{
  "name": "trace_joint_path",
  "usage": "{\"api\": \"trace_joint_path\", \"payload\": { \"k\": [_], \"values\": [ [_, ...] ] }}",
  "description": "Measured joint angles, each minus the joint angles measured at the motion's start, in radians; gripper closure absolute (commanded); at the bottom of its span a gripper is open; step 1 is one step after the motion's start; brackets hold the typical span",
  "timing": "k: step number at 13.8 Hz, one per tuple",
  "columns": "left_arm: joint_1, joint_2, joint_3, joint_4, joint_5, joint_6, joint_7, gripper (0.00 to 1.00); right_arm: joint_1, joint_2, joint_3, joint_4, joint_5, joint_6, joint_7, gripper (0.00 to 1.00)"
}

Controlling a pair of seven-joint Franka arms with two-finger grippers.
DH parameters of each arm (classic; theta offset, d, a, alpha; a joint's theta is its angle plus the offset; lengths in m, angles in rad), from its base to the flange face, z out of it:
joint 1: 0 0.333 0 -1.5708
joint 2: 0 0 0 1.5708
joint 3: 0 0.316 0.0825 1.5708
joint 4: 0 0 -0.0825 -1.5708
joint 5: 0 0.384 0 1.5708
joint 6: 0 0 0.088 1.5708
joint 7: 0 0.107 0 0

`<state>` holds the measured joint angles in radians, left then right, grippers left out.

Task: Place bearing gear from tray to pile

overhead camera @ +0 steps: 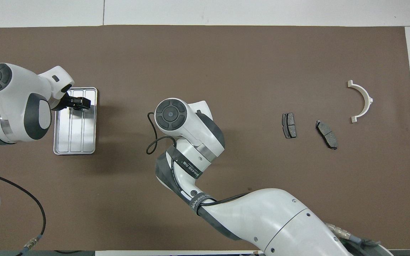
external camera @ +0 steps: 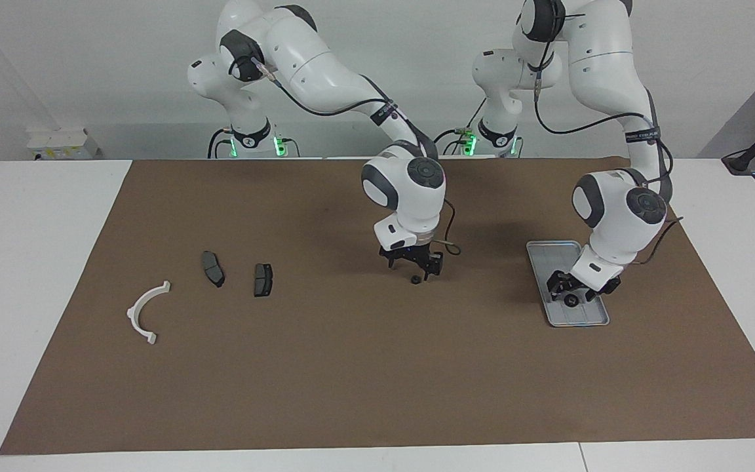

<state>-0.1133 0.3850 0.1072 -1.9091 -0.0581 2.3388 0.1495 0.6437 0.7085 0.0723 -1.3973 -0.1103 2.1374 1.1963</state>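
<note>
Brown matting (external camera: 325,367) covers the table, and the silver tray (external camera: 551,251) on it serves as landmark: the left gripper (external camera: 570,290) is down in the tray with its fingers spread around a dark bearing gear (external camera: 571,301) at the end farther from the robots. Toward the right arm's end from the tray, the right gripper (external camera: 417,270) stands low, fingers apart, around a second bearing gear (external camera: 415,280) on the mat. Well past that from the tray lies the pile: a white half-ring bracket (external camera: 145,311) and two dark brake pads (external camera: 212,268).
</note>
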Motion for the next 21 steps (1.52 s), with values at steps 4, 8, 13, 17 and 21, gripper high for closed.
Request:
{"api": "trace_joint_path", "payload": {
  "k": [4, 8, 13, 17, 21],
  "values": [
    [0.000, 0.005, 0.000, -0.010, 0.000, 0.016, 0.003, 0.37, 0.004, 0.057, 0.001, 0.073, 0.000, -0.015, 0.000, 0.05],
    [0.002, 0.003, 0.003, -0.008, -0.004, 0.025, 0.009, 1.00, 0.000, 0.064, -0.001, 0.089, -0.001, -0.028, 0.000, 0.18],
    [0.002, 0.002, 0.000, 0.004, -0.021, 0.013, 0.012, 1.00, -0.001, 0.064, -0.001, 0.095, -0.001, -0.038, 0.000, 0.49],
    [0.009, 0.002, 0.002, 0.220, -0.065, -0.295, 0.012, 1.00, -0.002, 0.062, -0.001, 0.105, -0.001, -0.053, 0.000, 1.00],
    [0.025, -0.018, 0.002, 0.427, -0.075, -0.609, 0.012, 1.00, -0.002, 0.062, -0.001, 0.106, -0.001, -0.054, 0.000, 1.00]
  ]
}}
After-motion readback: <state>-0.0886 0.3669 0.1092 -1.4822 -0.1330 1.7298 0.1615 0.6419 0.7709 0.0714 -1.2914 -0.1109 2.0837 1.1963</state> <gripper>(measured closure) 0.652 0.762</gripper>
